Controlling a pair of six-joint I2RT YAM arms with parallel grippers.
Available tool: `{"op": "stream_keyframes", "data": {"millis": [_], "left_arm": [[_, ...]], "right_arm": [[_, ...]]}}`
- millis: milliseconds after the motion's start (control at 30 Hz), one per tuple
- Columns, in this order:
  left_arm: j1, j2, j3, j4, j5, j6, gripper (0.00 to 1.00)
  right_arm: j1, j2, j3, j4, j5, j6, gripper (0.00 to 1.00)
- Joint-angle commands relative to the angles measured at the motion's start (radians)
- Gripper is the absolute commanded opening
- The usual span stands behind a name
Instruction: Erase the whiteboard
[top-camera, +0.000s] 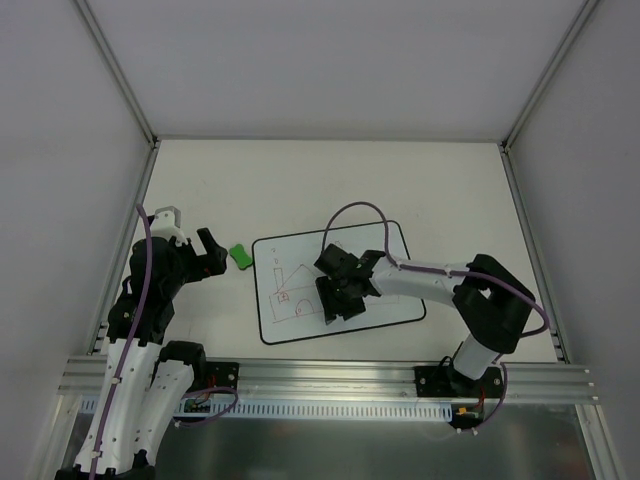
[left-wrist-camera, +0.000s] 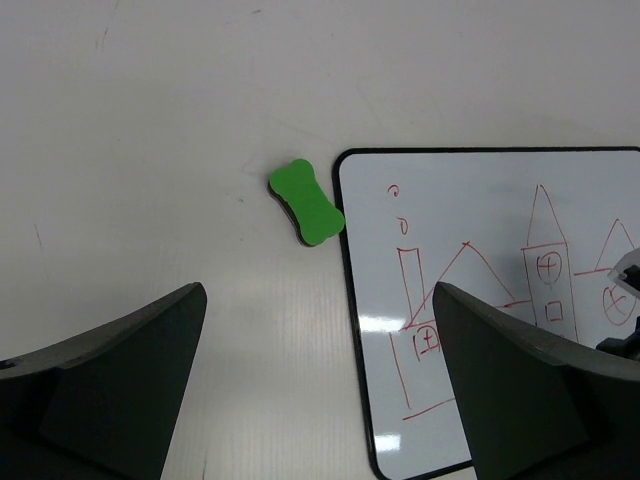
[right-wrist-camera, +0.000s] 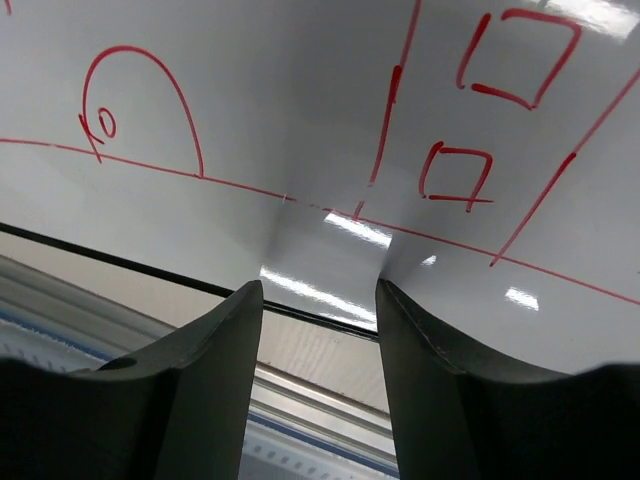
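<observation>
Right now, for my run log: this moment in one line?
left gripper open, near green eraser, not holding it | right gripper half open, low over whiteboard | red drawing unerased

Green bone-shaped eraser (left-wrist-camera: 306, 202) lying flat on white table (top-camera: 300, 180), aluminium rail (top-camera: 330, 375) along near edge

On the table (top-camera: 330, 180), around its middle: whiteboard (top-camera: 290, 255), lying flat. Just beside its far-left corner, on the left: eraser block (top-camera: 240, 256). Left of the eraser block, near it, above the table: left gripper (top-camera: 208, 252). Over the whiteboard's middle, toward its near edge: right gripper (top-camera: 335, 300). At the table's near edge, left and right: arm bases.
</observation>
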Motion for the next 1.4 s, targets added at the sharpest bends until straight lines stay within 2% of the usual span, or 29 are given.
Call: {"op": "stream_keyframes", "data": {"millis": [0,233,333,367,533,567,633,667,733,767,867,1067,1367], "left_arm": [[0.004,0.007,-0.006,0.037,0.02,-0.005,0.99],[0.004,0.033,-0.008,0.037,0.031,-0.006,0.99],[0.004,0.065,-0.005,0.038,0.032,-0.014,0.99],[0.004,0.079,-0.002,0.037,0.037,-0.022,0.99],[0.004,0.186,0.034,0.035,0.078,-0.051,0.99],[0.004,0.2,0.05,0.035,0.081,-0.058,0.99],[0.004,0.235,0.066,0.033,0.081,-0.068,0.99],[0.004,0.248,0.081,0.035,0.083,-0.075,0.99],[0.003,0.275,0.09,0.035,0.083,-0.081,0.99],[0.003,0.283,0.095,0.035,0.083,-0.086,0.99],[0.003,0.303,0.089,0.035,0.077,-0.092,0.99],[0.003,0.337,0.081,0.033,0.078,-0.109,0.99],[0.003,0.372,0.068,0.032,0.078,-0.12,0.99]], "right_arm": [[0.051,0.036,0.003,-0.024,-0.065,0.035,0.52],[0.103,0.033,0.073,-0.023,-0.085,0.006,0.52],[0.106,-0.006,0.086,-0.023,-0.03,-0.008,0.51],[0.085,-0.031,0.085,-0.024,-0.004,-0.018,0.51],[-0.078,-0.236,0.044,-0.036,0.119,-0.093,0.68],[-0.16,-0.26,0.033,-0.04,0.128,-0.109,0.71],[-0.249,-0.313,0.001,-0.04,0.123,-0.15,0.72],[-0.34,-0.324,-0.009,-0.041,0.119,-0.165,0.72],[-0.424,-0.341,-0.029,-0.041,0.117,-0.198,0.71],[-0.508,-0.347,-0.048,-0.041,0.107,-0.201,0.7],[-0.639,-0.335,-0.088,-0.041,0.041,-0.202,0.65],[-0.733,-0.294,-0.148,-0.032,0.001,-0.184,0.6],[-0.765,-0.208,-0.203,0.039,-0.048,-0.172,0.49]]}}
